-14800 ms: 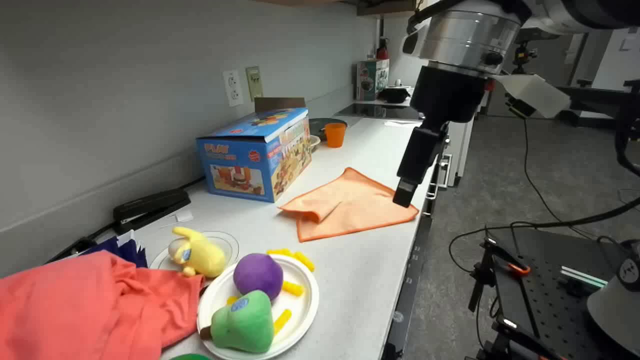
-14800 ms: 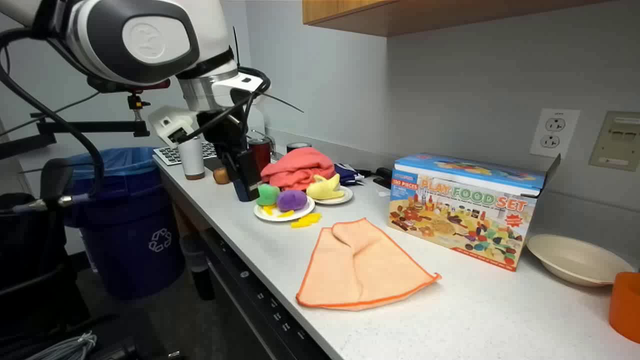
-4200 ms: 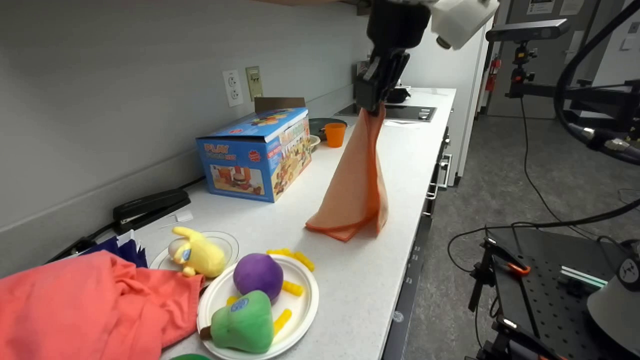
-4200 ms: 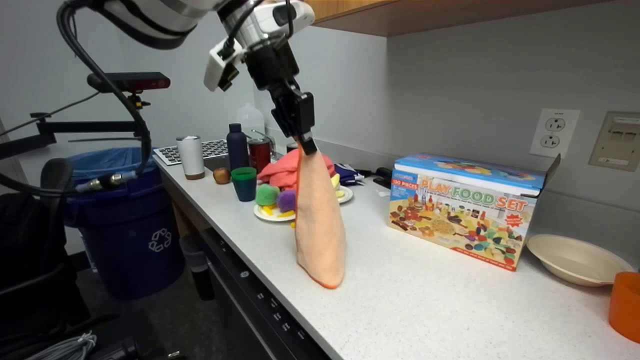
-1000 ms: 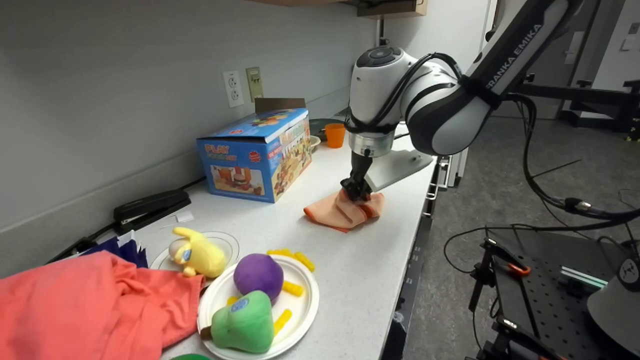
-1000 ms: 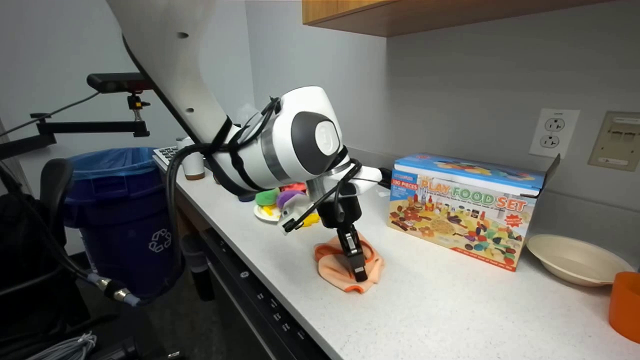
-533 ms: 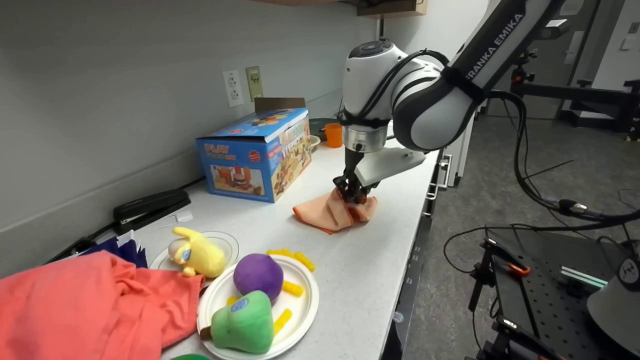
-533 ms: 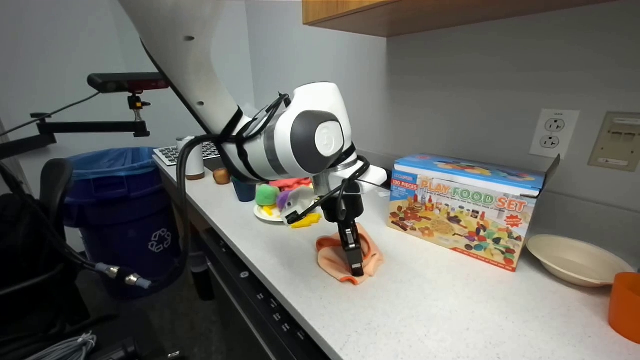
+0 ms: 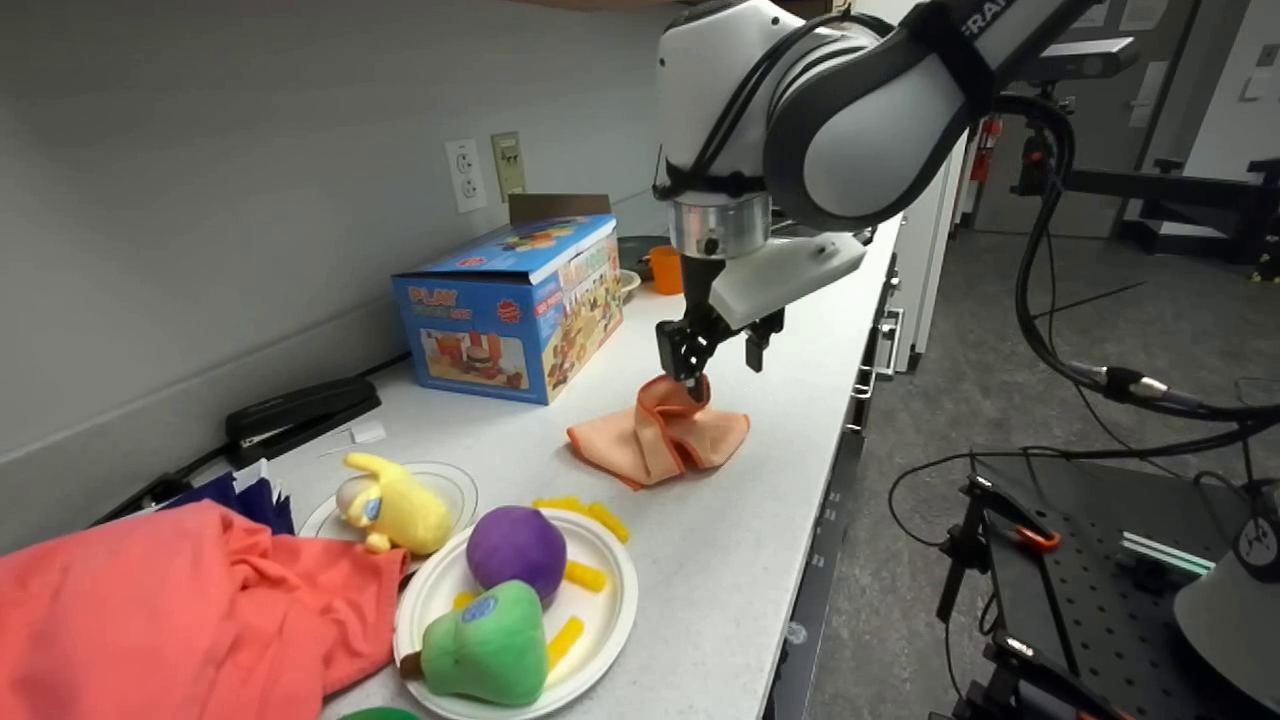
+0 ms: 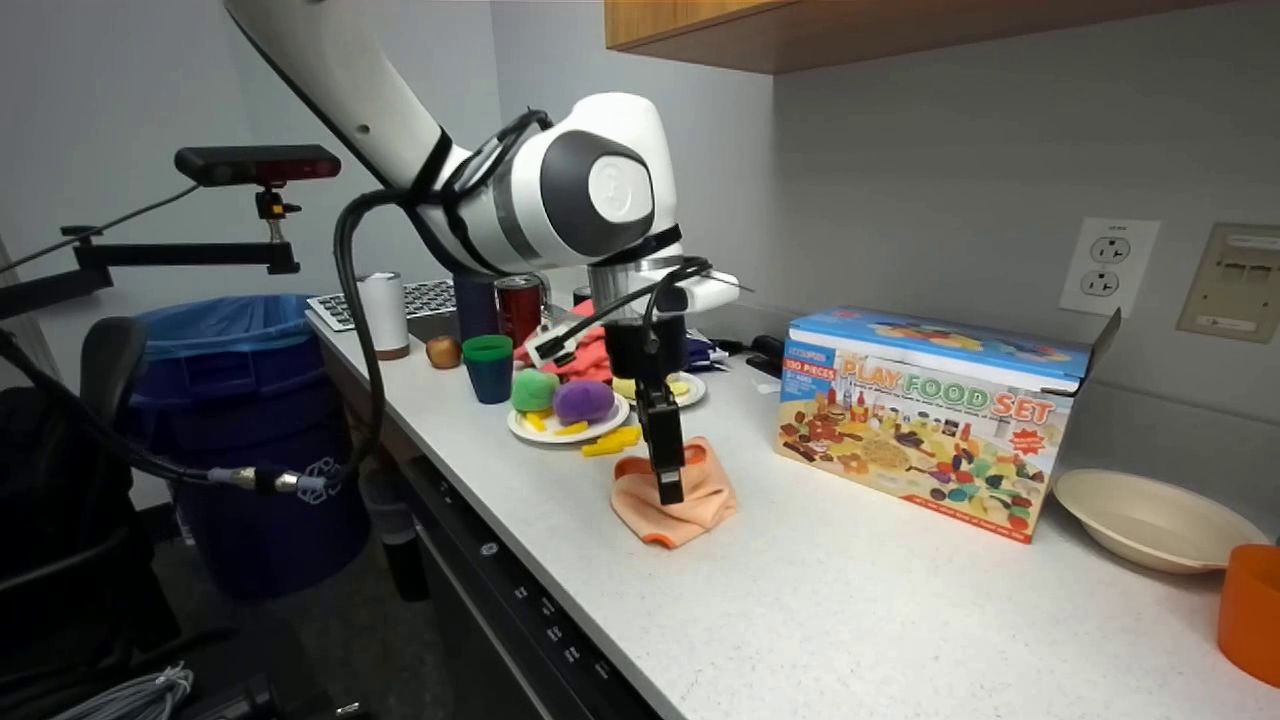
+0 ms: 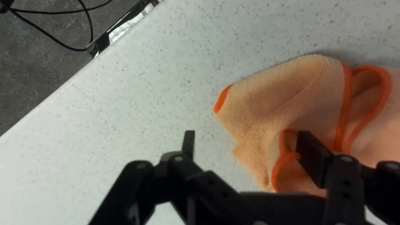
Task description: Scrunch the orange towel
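Note:
The orange towel lies crumpled on the counter, with folds and a raised loop of orange hem near its middle. It also shows in an exterior view and in the wrist view. My gripper is open just above the towel. In the wrist view, the gripper's fingers stand wide apart. One fingertip is at the raised hem loop, perhaps touching it; the other is over bare counter. In an exterior view the gripper is seen side-on and hides part of the towel.
A colourful toy box stands by the wall. A white plate holds a plush pear and a purple ball, near a red-coral cloth. A bowl and an orange cup stand beyond the box. The counter's edge is close.
The towel went from nearly flat, to hanging from my gripper, to bunched on the counter. In the last second the gripper has opened and risen; the towel has shifted slightly and stays crumpled.

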Robot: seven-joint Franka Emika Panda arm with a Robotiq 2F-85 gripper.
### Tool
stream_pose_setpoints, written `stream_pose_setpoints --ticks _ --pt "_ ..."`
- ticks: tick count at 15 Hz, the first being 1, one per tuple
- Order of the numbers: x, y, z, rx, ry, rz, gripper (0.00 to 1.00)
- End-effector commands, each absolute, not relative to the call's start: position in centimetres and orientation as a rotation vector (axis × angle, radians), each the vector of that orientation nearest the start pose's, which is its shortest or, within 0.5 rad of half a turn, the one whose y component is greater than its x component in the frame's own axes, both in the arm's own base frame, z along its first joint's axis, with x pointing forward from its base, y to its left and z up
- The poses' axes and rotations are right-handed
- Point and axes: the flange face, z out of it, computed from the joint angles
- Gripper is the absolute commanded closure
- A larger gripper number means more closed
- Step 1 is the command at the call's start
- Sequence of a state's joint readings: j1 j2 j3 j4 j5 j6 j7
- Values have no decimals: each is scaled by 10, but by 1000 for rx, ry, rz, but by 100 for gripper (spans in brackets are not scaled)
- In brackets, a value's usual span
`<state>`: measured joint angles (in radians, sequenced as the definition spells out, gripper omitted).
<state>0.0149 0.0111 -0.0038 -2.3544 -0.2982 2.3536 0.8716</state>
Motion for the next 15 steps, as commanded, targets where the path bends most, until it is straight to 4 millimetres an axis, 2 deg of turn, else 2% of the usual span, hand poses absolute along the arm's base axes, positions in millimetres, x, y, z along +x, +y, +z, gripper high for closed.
stream_pose_setpoints --ticks 1,5,11,15 --pt "495 11 366 -3188 968 -134 0" --pt "491 20 394 -3193 892 -172 0" --pt "482 34 434 -3109 793 -239 0" --pt "475 40 455 -3089 700 -262 0"
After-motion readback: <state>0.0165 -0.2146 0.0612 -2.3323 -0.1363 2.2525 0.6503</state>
